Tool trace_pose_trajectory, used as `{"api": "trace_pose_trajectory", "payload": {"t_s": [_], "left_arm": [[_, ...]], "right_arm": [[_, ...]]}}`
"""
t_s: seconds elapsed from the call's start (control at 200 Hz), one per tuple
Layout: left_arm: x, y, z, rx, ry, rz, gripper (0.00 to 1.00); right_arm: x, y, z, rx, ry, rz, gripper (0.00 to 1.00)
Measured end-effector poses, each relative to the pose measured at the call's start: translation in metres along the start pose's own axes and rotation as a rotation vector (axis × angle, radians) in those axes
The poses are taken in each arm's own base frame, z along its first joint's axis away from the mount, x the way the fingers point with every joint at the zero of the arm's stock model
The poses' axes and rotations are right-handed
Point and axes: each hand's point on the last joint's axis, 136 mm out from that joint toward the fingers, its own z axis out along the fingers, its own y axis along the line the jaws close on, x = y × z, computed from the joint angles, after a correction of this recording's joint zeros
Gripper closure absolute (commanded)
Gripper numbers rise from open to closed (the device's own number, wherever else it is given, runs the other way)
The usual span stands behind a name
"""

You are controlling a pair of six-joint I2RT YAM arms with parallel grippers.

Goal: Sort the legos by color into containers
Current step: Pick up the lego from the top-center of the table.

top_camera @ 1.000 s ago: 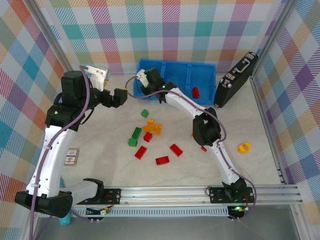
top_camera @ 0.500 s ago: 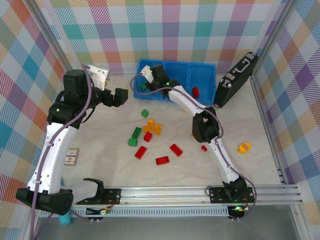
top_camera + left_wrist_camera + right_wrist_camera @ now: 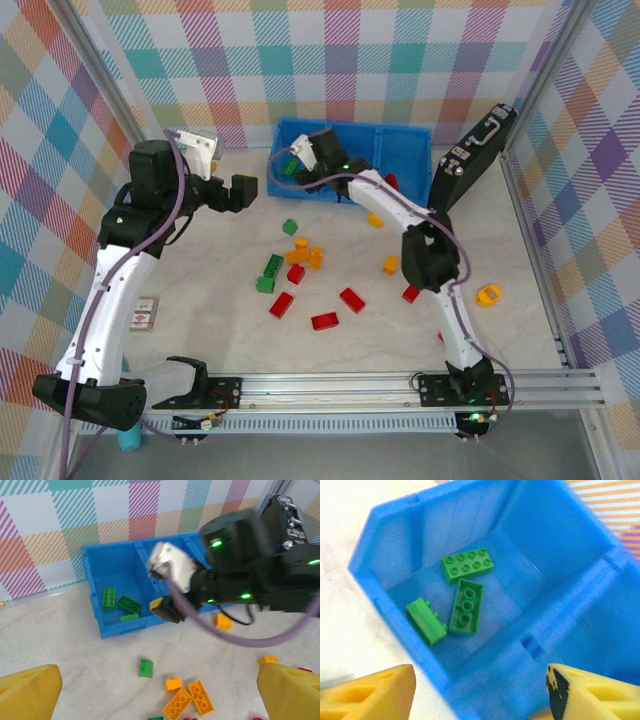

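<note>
The blue tray point(image 3: 405, 140) stands at the back of the table. Its left compartment point(image 3: 420, 520) holds three green legos point(image 3: 467, 564), point(image 3: 466, 605), point(image 3: 426, 621). My right gripper point(image 3: 480, 695) hovers over that compartment point(image 3: 290, 185), open, with nothing between its yellow fingers point(image 3: 365, 695). A red lego point(image 3: 391, 182) lies in the right compartment. My left gripper point(image 3: 243, 192) hangs open left of the tray, above the table. Below it lie a green lego point(image 3: 145, 667) and orange legos point(image 3: 200, 697). Loose red point(image 3: 324, 321), green point(image 3: 272, 265) and orange legos point(image 3: 315, 258) are scattered mid-table.
A black case point(image 3: 475, 160) leans against the tray's right side. A small card point(image 3: 145, 312) lies at the left. A yellow-orange piece point(image 3: 488, 295) sits apart at the right. Plaid walls close in the table on three sides.
My right gripper's jaws have gone from shut to open over the left compartment, and that arm swung a little right, uncovering two orange legos. The left arm barely moved.
</note>
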Motion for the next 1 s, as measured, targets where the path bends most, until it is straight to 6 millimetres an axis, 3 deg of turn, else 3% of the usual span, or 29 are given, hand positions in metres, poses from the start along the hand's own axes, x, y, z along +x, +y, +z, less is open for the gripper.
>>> {"api": "trace_pose_trajectory", "payload": {"t_s": [0.21,0.34,0.48,0.655,0.82,1.0], "left_arm": [[0.001,-0.006,0.014,0.057,-0.030,-0.053,0.00],[-0.003,-0.014,0.029,0.111,-0.024,-0.112,0.00],[0.012,-0.030,0.065,0.152,0.055,-0.144,0.05],[0.046,-0.086,0.115,0.186,0.182,-0.058,0.06],[0.090,-0.135,0.155,0.209,0.287,0.029,0.07],[0.137,-0.167,0.199,0.183,0.374,0.101,0.06]], "right_arm": [[0.011,-0.052,-0.140,0.090,-0.059,0.183,0.22],[0.049,-0.065,-0.202,0.144,-0.060,0.310,0.18],[0.097,-0.046,-0.228,0.127,0.005,0.401,0.17],[0.143,-0.029,-0.250,0.115,0.072,0.515,0.14],[0.162,-0.029,-0.283,0.131,0.069,0.616,0.12],[0.169,-0.036,-0.327,0.159,0.004,0.719,0.11]]}}
